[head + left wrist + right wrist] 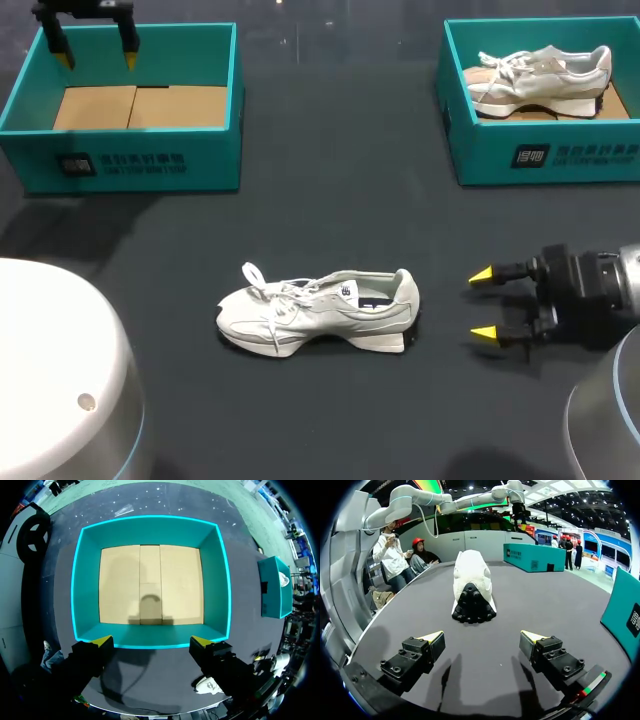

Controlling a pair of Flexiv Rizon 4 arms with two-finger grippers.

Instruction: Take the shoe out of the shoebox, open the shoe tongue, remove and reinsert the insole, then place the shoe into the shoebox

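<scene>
Sitting out on the dark table (330, 200) is the shoe (318, 310), a pale sneaker standing upright on its sole, roughly in the middle and in neither box. Its toe points toward the robot's left side and the heel faces right, with the laces flopped loose over the toe end.

The right gripper (483, 305) hovers low over the table just off the heel. Its fingers are spread wide with nothing between them, and they're not touching the shoe. From the right wrist view the heel and its dark studded sole sit straight ahead of the fingers, with a gap of bare table in between.

The left gripper (97, 58) is way off at the far left, hanging above the left shoebox (120, 160). It's spread wide too and holds nothing. The left wrist view looks straight down into that teal box, and all it shows inside is the cardboard floor (150, 585) and the gripper's shadow.

The right shoebox (545, 155), also teal, sits at the far right of the table with a second shoe (540, 75) inside, same pale style, lying toe toward the left.
</scene>
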